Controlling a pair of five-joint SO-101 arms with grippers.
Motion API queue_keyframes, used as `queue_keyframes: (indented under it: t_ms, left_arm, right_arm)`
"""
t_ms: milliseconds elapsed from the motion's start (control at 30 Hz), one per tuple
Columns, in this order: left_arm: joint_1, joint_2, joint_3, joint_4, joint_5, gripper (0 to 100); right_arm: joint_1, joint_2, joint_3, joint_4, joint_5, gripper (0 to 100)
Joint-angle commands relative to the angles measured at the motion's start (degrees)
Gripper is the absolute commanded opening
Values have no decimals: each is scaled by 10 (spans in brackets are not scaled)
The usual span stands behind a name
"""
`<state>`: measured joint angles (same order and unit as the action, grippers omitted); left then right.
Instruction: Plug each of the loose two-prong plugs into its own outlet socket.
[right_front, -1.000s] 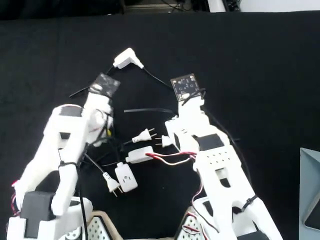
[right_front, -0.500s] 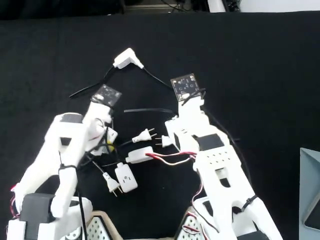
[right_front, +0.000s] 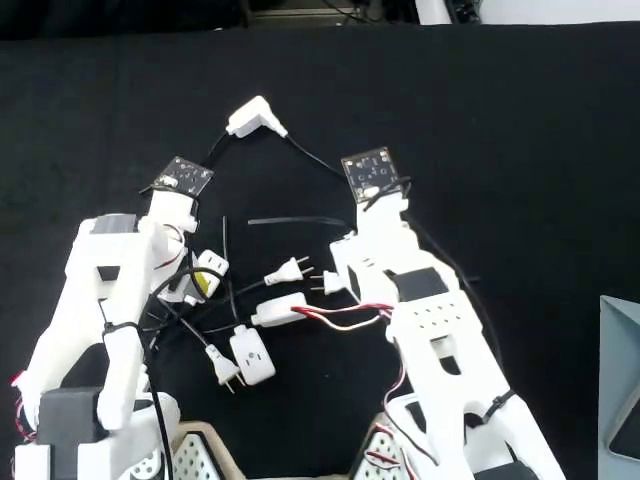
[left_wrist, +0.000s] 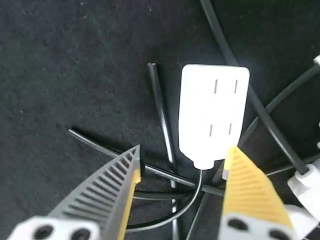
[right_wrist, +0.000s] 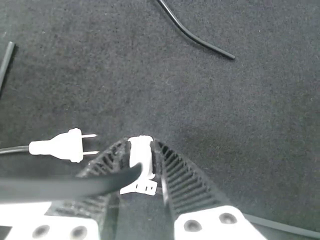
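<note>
Jaws on your left arm (right_front: 100, 290) stand apart, straddling one white outlet block (left_wrist: 214, 112) that lies flat on the black tabletop (right_front: 520, 150), two pairs of slots facing up. Your right arm (right_front: 430, 320) has its jaws clamped on one white plug (right_wrist: 141, 150). Two more plugs lie loose: the middle plug (right_front: 288, 270) just beside the clamped one, the front plug (right_front: 222, 368) just beside a second outlet block (right_front: 252, 355). Black cords (left_wrist: 160, 115) cross among them.

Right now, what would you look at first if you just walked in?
A tangle of black cords sprawls over the dark table. The left end effector hangs open over a white outlet block, and the right end effector pinches a white plug, with a loose plug lying beside it.
</note>
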<state>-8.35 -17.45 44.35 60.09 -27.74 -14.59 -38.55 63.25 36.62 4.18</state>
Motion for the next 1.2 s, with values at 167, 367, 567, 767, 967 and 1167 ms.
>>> queue_keyframes:
  t_ms: [167,367,567,767,967,1167]
  left_arm:
    - [24,-32,-26,-9,15,266]
    - [84,-52,7,-40,34,266]
    - [87,-22,88,-170,30,190]
    - [88,-6,104,-184,-14,124]
    - [97,-8,104,-184,-135,28]
    - [113,-7,124,-184,-208,30]
  right_arm:
    - [4,0,-23,-11,6,13]
    - [4,0,-23,-11,6,13]
    - [4,0,-23,-10,6,13]
    - [4,0,-23,-10,6,13]
    - [4,0,-23,-10,6,13]
    - [4,0,-23,-11,6,13]
